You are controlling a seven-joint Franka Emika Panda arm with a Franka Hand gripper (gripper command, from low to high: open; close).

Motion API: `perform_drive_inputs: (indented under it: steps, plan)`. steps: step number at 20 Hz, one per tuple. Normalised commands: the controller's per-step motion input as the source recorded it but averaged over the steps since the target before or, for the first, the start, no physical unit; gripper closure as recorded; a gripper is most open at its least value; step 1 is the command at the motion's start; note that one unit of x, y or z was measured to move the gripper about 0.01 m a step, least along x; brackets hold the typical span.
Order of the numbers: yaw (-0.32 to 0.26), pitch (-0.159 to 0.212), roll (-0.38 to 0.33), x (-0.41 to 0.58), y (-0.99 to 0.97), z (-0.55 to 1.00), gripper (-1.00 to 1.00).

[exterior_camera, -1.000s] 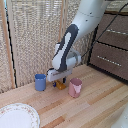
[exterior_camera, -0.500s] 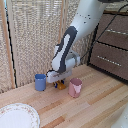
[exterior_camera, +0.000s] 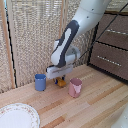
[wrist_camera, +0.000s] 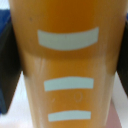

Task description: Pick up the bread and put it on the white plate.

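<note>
Low over the worktable (exterior_camera: pixel 95 102), the clamp (exterior_camera: pixel 58 76) sits down on the toast (exterior_camera: pixel 61 82), its white boxy head just above the orange block. From the wrist view the toast (wrist_camera: pixel 67 65) fills nearly the whole picture, with dark fingers (wrist_camera: pixel 9 65) pressed close on either side, so the clamp is narrowed around it. Whether the toast rests on the planks or is lifted clear cannot be told. A blue cup (exterior_camera: pixel 40 82) stands just beside the clamp toward the exterior view's left, and a pink cup (exterior_camera: pixel 75 87) just beside it toward the right, so the toast lies between them. The white crockery (exterior_camera: pixel 17 116) lies well apart at the near left corner. A dark brown drawer cabinet (exterior_camera: pixel 112 47) stands at the right.
</note>
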Motion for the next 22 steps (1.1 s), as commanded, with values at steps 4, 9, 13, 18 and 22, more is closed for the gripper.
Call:
perform_drive_inputs:
  steps: [4,9,13,18,22]
  plan:
    - [-0.019,0.087,0.013,0.000,0.05,0.98,1.00]
    - [-0.019,0.027,0.103,-0.192,0.44,0.78,1.00]
    - [-0.004,0.000,0.098,-0.309,0.68,0.62,1.00]
    - [-0.013,0.000,0.037,-0.165,0.81,0.43,1.00]
    - [-0.013,-0.004,-0.005,-0.051,0.94,0.11,1.00]
